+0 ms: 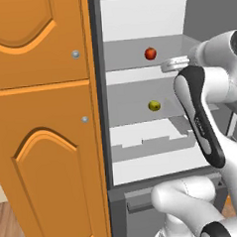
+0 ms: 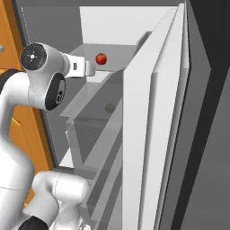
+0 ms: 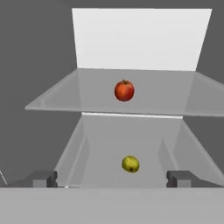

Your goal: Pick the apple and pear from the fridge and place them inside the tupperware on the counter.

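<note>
Red apple (image 3: pixel 124 90) on upper glassy shelf (image 3: pixel 57 98) of open fridge (image 1: pixel 134 20), yellow-green pear (image 3: pixel 130 164) on shelf below. Gripper (image 3: pixel 112 178) spread wide, empty, in front of the shelves, well short of both fruits. Orange cabinet (image 1: pixel 41 120) left of fridge.

We see the tall grey fridge's (image 1: pixel 104 116) glassy grey upper shelf (image 3: pixel 57 98) carrying the small round red apple (image 3: pixel 124 90); on the lower glassy shelf (image 3: pixel 100 144) lies the small yellow-green pear (image 3: pixel 130 164).
</note>
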Robot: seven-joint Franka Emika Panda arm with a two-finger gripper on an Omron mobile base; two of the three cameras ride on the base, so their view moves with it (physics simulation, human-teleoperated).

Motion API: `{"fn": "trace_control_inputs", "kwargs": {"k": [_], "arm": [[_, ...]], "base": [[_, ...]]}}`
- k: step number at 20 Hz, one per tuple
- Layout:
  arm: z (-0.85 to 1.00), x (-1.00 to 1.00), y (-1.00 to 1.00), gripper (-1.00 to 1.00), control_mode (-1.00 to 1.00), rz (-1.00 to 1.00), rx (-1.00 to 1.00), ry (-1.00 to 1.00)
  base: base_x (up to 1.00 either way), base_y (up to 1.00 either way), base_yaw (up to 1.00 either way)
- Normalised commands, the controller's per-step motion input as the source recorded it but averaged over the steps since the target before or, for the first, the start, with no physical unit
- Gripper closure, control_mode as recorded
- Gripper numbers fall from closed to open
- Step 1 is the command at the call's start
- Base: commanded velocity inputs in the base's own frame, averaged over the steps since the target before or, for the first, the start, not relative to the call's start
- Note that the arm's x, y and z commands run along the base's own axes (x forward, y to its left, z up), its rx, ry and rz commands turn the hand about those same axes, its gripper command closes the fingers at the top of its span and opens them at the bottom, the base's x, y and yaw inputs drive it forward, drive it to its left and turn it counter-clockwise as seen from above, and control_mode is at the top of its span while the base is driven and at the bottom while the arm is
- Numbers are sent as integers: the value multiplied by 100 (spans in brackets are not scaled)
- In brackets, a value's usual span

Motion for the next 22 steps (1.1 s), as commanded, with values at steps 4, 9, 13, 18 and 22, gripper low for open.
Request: {"fn": "trace_control_inputs", "kwargs": {"k": [4, 9, 13, 18, 22], "arm": [[0, 9, -5, -100, -100, 0, 0, 0], [-8, 27, -7, -100, -100, 0, 0, 3], [-15, 46, 0, -100, -100, 0, 0, 13], [-6, 52, 0, -100, -100, 0, 0, 15], [0, 58, 0, -100, -100, 0, 0, 8]], "base": [[0, 0, 0], [0, 0, 0], [0, 0, 0], [0, 0, 0], [0, 0, 0]]}}
